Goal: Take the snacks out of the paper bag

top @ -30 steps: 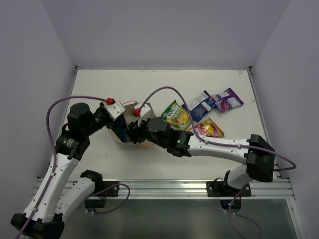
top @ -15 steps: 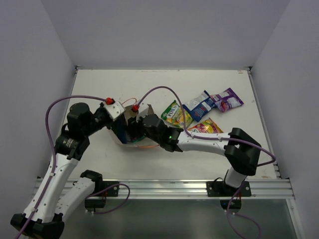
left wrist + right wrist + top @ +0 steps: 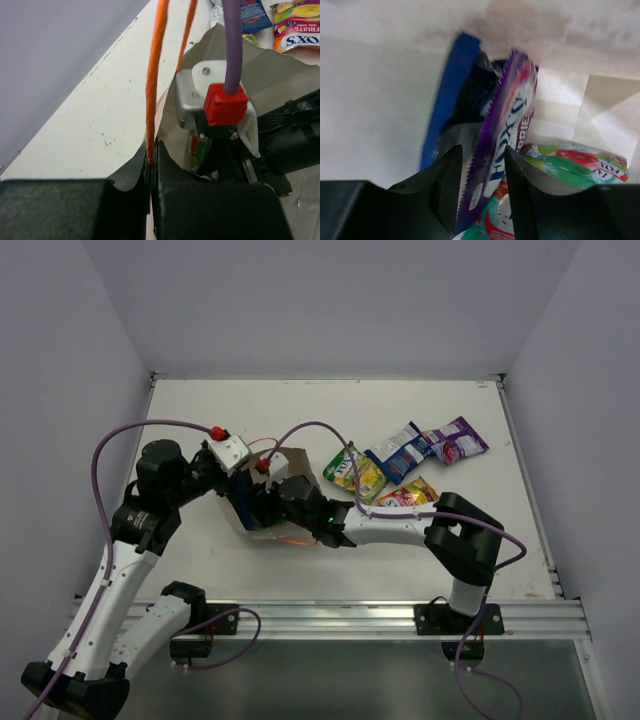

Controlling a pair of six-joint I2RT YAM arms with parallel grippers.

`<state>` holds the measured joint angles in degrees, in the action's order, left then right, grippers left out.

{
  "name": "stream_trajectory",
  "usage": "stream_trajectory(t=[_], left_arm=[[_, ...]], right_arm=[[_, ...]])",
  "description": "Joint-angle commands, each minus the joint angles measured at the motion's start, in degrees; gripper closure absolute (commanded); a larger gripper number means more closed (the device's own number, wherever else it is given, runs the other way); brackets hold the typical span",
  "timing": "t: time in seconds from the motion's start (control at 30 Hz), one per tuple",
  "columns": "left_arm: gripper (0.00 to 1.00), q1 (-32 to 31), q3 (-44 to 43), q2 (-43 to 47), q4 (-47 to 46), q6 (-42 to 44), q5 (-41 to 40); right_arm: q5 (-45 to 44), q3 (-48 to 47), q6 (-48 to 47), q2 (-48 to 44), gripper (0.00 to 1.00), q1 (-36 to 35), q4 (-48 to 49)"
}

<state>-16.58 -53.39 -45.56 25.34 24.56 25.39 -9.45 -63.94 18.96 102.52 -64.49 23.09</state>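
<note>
Beige paper bag [image 3: 298, 466] stands upright on the white bench [image 3: 250, 410], over on the left side, with its mouth facing up. The left fingers [image 3: 167, 172] are pinched tight on one thin orange handle [image 3: 154, 75], and the handle runs straight out from them. The right arm stretches across the bench and its wrist is inside the mouth of the bag.

Down in the bag, the right fingers [image 3: 449, 175] are apart, one on each side of a purple packet [image 3: 502, 115] that stands on its edge. I cannot tell if they touch it. A blue packet [image 3: 447, 90] sits just beside it on the left. A teal packet [image 3: 570, 162] with red on it lies low on the right.

Four more snacks lie out on the bench, to the right of the bag. A green-yellow packet [image 3: 352, 468] is nearest the bag. An orange-red packet [image 3: 412, 495] lies closer to the arms. A blue-white packet [image 3: 400, 450] and a second purple packet [image 3: 457, 440] lie farthest right, touching each other.
</note>
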Motion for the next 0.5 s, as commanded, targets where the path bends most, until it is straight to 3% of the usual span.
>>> stream_trajectory(t=[0.0, 0.07, 0.2, 0.23, 0.47], left_arm=[[1.0, -0.4, -2.7, 0.3, -1.5, -1.8, 1.9], [1.0, -0.4, -2.9, 0.6, -1.6, -1.7, 1.6], [1.0, -0.4, -2.5, 0.8, -1.6, -1.3, 0.8], [1.0, -0.4, -2.5, 1.0, -1.6, -1.1, 0.2], [1.0, -0.4, -2.2, 1.4, -1.7, 0.2, -4.6]], right_arm=[[-0.9, -1.4, -0.9, 2.2, 0.61, -0.2, 2.4], [-1.2, -1.7, -1.3, 2.9, 0.66, -0.1, 2.4], [-1.5, -0.2, -3.0, 0.2, 0.97, -0.1, 3.5], [-1.5, 0.7, -3.6, -1.1, 1.0, -0.1, 3.5], [3.7, 3.7, -10.0, -17.6, 1.0, -0.1, -2.6]])
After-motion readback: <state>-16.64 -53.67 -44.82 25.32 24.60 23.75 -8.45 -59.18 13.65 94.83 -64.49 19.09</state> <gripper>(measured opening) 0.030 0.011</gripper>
